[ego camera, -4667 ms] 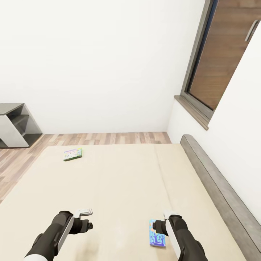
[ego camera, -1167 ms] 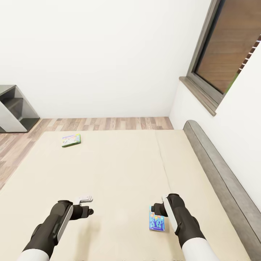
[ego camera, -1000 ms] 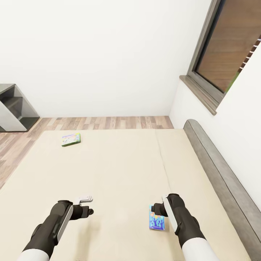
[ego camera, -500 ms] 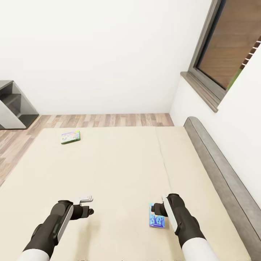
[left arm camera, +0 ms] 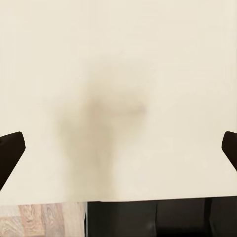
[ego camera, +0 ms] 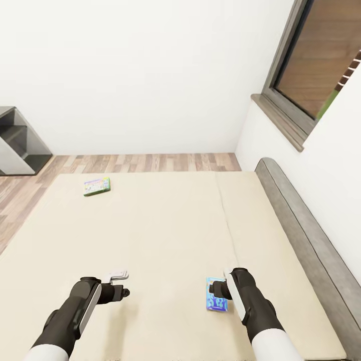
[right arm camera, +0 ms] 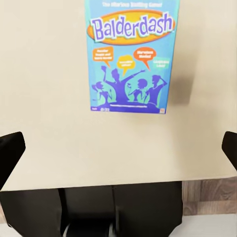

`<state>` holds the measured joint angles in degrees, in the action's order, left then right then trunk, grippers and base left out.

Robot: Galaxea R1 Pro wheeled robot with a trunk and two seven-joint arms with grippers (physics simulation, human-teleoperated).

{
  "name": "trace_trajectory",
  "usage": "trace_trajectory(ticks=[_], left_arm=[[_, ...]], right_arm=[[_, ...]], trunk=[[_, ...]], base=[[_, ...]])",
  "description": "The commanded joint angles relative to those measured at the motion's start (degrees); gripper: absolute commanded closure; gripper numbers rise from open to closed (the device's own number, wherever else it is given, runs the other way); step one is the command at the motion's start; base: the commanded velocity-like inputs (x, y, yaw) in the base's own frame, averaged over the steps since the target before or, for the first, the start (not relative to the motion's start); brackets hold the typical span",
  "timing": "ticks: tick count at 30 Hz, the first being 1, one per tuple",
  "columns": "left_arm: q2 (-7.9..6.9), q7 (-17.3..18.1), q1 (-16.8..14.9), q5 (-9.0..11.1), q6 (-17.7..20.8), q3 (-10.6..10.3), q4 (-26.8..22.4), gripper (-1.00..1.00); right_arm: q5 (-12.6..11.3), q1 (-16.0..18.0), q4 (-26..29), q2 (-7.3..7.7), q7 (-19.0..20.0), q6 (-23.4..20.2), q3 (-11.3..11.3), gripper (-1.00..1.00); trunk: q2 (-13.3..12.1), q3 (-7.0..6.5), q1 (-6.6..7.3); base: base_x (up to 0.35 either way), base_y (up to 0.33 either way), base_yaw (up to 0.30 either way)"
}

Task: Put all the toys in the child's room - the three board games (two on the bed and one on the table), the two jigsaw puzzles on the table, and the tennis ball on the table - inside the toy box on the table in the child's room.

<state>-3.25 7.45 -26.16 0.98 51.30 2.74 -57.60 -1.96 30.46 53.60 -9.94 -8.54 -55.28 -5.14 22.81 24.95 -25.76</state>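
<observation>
A blue Balderdash board game lies flat on the beige bed, near its front edge. My right gripper hangs open just above the box's right edge, dark fingertips spread wide and holding nothing. A second board game, green-edged with a pale lid, lies near the bed's far left corner. My left gripper is open over bare mattress, well left of the blue box. The table, toy box, puzzles and tennis ball are out of view.
A grey padded headboard runs along the bed's right side under a window. A grey shelf unit stands on the wood floor at the far left, against the white wall.
The whole picture has shifted a little, so the camera has moved. Both arms hold the same pose, and the two board games lie where they were.
</observation>
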Motion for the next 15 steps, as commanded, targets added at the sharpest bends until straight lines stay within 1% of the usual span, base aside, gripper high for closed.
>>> trace_trajectory(ticks=[1,15], left_arm=[[0.00,0.2,0.0,0.1,0.3,0.1,-0.1,-1.00],[-0.08,0.2,0.0,0.1,0.3,0.1,-0.1,-1.00]], right_arm=[[-0.2,0.0,0.1,-0.06,-0.3,-0.2,-0.1,-1.00],[-0.2,0.0,0.0,-0.06,-0.3,-0.1,-0.1,-1.00]], trunk=[[0.1,0.19,-0.03],[0.1,1.48,-0.03]], base=[[0.000,0.000,0.000],[0.000,0.000,0.000]])
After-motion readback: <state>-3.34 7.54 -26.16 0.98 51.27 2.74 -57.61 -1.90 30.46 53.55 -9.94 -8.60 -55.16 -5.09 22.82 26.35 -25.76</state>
